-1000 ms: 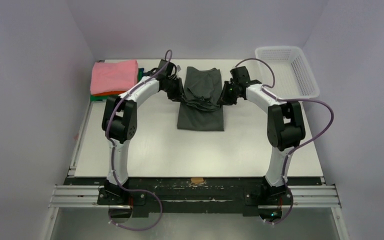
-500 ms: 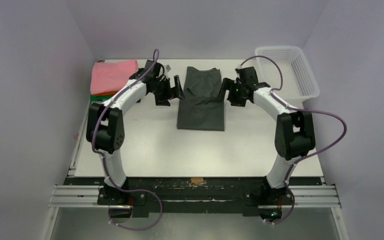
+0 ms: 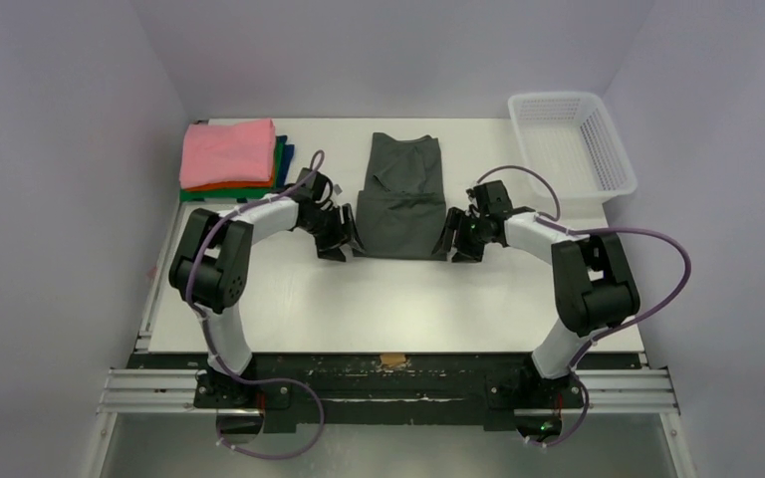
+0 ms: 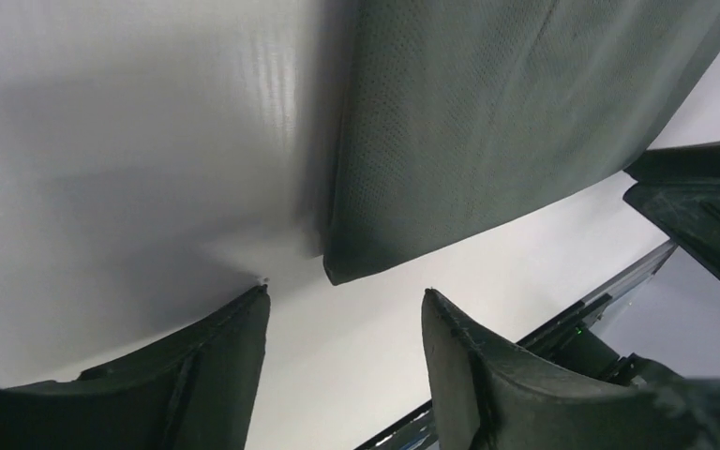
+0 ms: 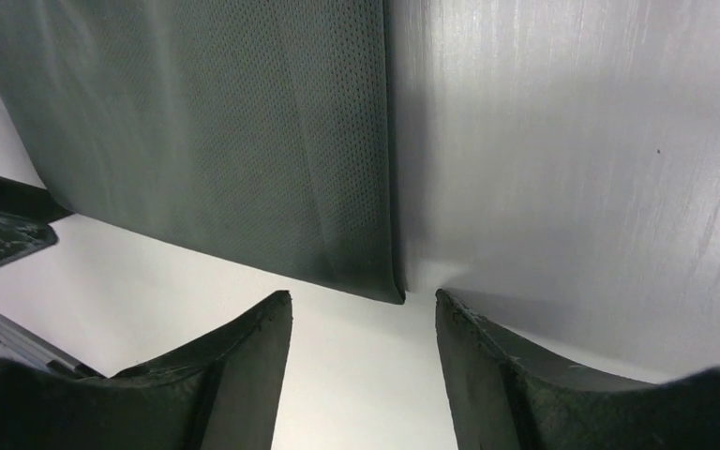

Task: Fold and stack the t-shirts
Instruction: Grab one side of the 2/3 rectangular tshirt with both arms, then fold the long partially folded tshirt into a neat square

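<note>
The dark charcoal-grey t-shirt (image 3: pixel 399 195) lies as a long folded strip at the table's back middle. My left gripper (image 3: pixel 347 244) is open and empty, low at the shirt's near left corner (image 4: pixel 337 272). My right gripper (image 3: pixel 450 245) is open and empty, low at the shirt's near right corner (image 5: pixel 389 286). Neither touches the cloth. A stack of folded t-shirts stands at the back left: pink (image 3: pixel 227 151) on top, with orange (image 3: pixel 221 185), green (image 3: pixel 229 194) and dark blue (image 3: pixel 286 159) edges showing under it.
A white plastic mesh basket (image 3: pixel 570 139) stands at the back right corner. The white table (image 3: pixel 388 299) ends in a black rail near the arm bases. Purple cables loop off both arms.
Both grippers let go of the shirt's far part and moved toward me along its sides to its near corners. The shirt now lies flat with its fold settled.
</note>
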Robot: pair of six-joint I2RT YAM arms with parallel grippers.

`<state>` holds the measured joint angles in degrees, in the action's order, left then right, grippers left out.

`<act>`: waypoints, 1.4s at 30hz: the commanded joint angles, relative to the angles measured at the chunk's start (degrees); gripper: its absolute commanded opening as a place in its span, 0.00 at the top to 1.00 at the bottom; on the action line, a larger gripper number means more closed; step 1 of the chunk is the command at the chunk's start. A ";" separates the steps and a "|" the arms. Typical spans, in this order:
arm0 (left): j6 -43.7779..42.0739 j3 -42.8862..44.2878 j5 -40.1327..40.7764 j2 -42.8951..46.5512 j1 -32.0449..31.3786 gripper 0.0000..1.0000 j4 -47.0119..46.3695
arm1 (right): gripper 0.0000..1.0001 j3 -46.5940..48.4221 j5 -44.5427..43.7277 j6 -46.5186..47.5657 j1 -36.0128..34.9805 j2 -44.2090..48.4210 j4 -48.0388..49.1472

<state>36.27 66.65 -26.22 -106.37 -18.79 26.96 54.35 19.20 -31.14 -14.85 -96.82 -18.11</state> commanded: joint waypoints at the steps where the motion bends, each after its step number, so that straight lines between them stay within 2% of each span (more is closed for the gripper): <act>1: 1.05 2.48 -0.43 -2.91 -2.19 0.47 -2.46 | 0.45 -1.00 1.19 -1.38 -0.35 -1.16 3.97; 5: 1.77 3.10 1.88 -4.82 -3.11 0.52 -1.78 | 0.48 -2.07 0.81 -1.43 -0.59 -2.43 5.32; 8: 2.25 4.79 2.88 -6.68 -3.47 0.62 -0.82 | 0.53 -2.28 1.07 -1.37 -0.91 -3.79 5.48; 10: 2.43 5.04 3.29 -7.02 -3.91 0.76 -0.73 | 0.62 -2.66 1.10 -1.24 -1.22 -3.76 5.73; 12: 2.64 4.62 4.50 -6.61 -4.06 0.99 -0.87 | 0.74 -2.81 0.86 -0.98 -1.31 -3.62 5.64; 15: 2.28 4.44 5.41 -6.50 -4.07 1.00 -0.92 | 0.89 -3.20 0.39 -0.52 -1.32 -3.21 5.75; 19: 1.48 1.04 2.87 -3.99 -4.27 1.00 -2.52 | 1.00 -3.64 2.30 0.40 -1.39 -1.11 3.77; 24: 1.18 -10.20 2.85 5.87 -5.35 1.00 -3.23 | 1.00 -7.56 5.21 2.88 -1.79 4.68 -3.67; 27: 3.46 -16.89 -0.14 12.90 -6.66 1.00 -4.87 | 1.00 -9.97 7.10 4.02 -3.09 9.89 -10.16; 30: 4.68 -19.30 -1.07 20.89 -9.43 1.00 0.37 | 1.00 -10.82 9.20 4.67 -4.16 16.37 -18.65; 34: 4.50 -18.93 -0.84 31.75 -11.89 1.00 7.45 | 1.00 -7.93 13.18 6.14 -4.22 23.91 -26.88; 36: 4.70 -16.75 -1.92 35.08 -11.91 1.00 7.68 | 1.00 -5.67 17.71 6.24 -4.18 25.20 -26.32; 42: -0.23 -4.30 3.70 30.37 -10.31 1.00 6.79 | 1.00 3.49 17.68 3.89 -3.12 21.18 -18.41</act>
<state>39.35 54.33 -26.04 -72.14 -30.72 34.20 51.09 34.63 -27.00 -19.05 -73.34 -40.95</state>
